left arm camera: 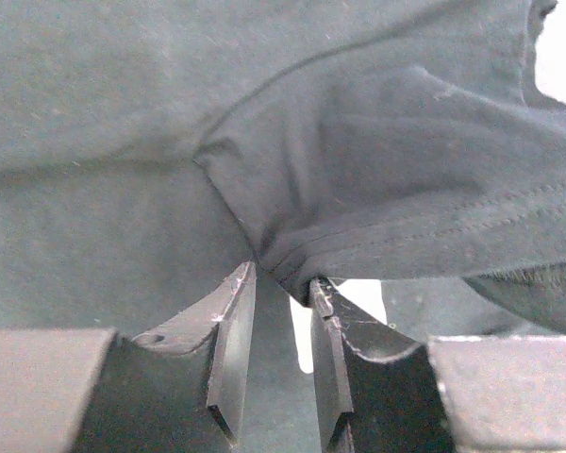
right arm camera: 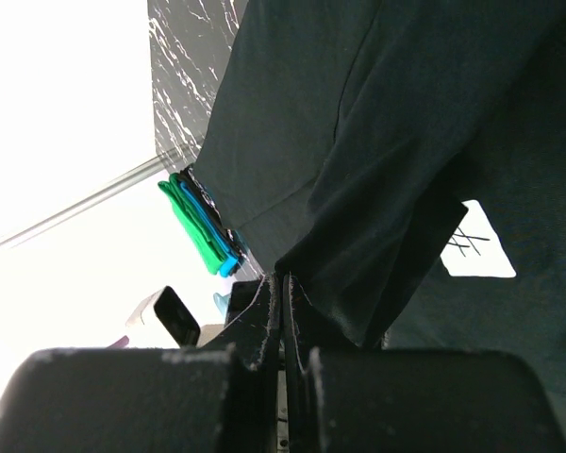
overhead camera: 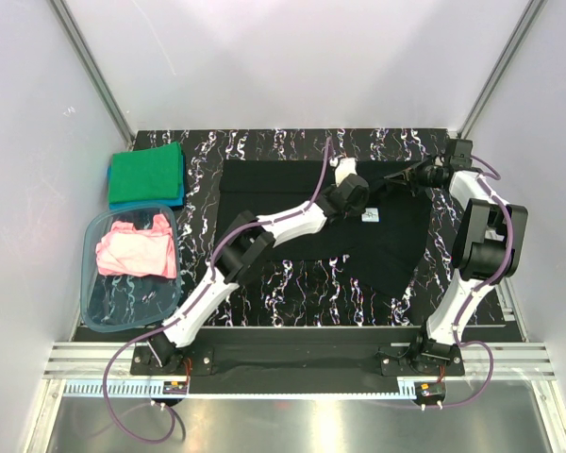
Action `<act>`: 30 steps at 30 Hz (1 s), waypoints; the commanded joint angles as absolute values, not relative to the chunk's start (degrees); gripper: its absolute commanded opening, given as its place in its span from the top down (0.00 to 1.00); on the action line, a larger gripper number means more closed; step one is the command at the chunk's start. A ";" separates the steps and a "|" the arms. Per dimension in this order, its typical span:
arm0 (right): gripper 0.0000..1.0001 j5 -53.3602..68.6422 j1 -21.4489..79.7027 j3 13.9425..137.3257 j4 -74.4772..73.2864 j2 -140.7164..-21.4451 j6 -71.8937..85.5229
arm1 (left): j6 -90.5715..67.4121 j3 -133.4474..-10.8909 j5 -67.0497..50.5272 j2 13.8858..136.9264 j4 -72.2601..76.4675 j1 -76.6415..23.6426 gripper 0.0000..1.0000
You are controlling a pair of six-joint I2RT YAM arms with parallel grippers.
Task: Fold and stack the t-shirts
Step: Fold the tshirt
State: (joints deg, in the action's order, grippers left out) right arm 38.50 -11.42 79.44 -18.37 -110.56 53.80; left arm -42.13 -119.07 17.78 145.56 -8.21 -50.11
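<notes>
The black t-shirt (overhead camera: 292, 203) lies spread across the middle of the table, its small white neck label (overhead camera: 369, 216) showing. My left gripper (overhead camera: 357, 200) is over its right part, and in the left wrist view the jaws (left arm camera: 282, 276) stand apart with a bunched fold of the black cloth (left arm camera: 377, 170) against the right fingertip. My right gripper (overhead camera: 403, 178) is shut on the shirt's far right edge and holds it lifted; the cloth (right arm camera: 396, 189) hangs from the shut jaws (right arm camera: 283, 283). A folded green shirt (overhead camera: 147, 173) lies on a blue one (overhead camera: 146, 202) at the back left. The pink shirt (overhead camera: 137, 250) lies crumpled in the tub.
The clear blue-tinted plastic tub (overhead camera: 99, 311) stands at the left edge of the black marbled table (overhead camera: 292, 293). White walls with metal posts close in the back and sides. The green and blue stack also shows in the right wrist view (right arm camera: 196, 226).
</notes>
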 commanded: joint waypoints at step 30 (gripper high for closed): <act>1.00 19.52 -11.69 87.19 -39.98 -109.34 33.23 | -41.48 -113.55 13.98 135.00 -11.16 -47.55 1.00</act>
